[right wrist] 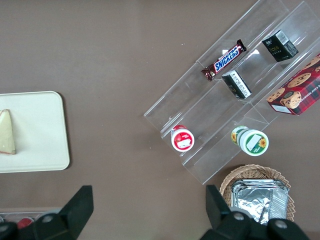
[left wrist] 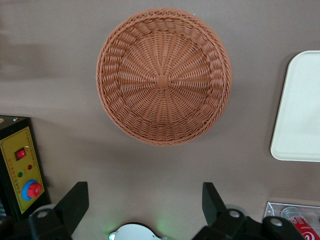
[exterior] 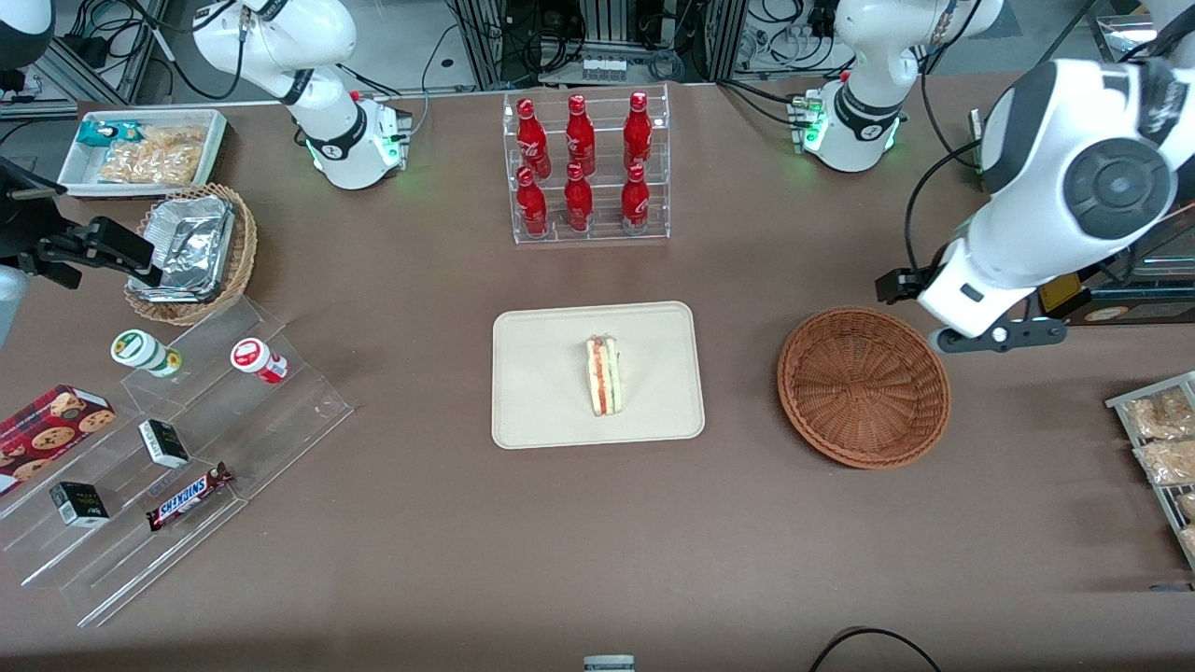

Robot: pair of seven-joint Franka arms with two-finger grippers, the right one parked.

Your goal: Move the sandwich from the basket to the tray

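The sandwich [exterior: 605, 376], a pale wedge with its pink and green filling edge up, lies on the beige tray [exterior: 541, 392] at the table's middle. Its bread also shows in the right wrist view [right wrist: 7, 132]. The reddish-brown wicker basket [exterior: 864, 385] sits beside the tray toward the working arm's end, with nothing in it [left wrist: 163, 75]. My left gripper [exterior: 901, 285] hangs high above the table next to the basket, farther from the front camera than it. It is open [left wrist: 144, 187] with nothing between its fingers. An edge of the tray [left wrist: 300, 110] shows beside the basket.
A clear rack of red bottles [exterior: 586, 168] stands farther from the front camera than the tray. Toward the parked arm's end are a tan basket with foil containers [exterior: 191, 250], a white snack bin [exterior: 145, 149] and stepped acrylic shelves [exterior: 168, 448]. Snack packets [exterior: 1162, 439] lie at the working arm's end.
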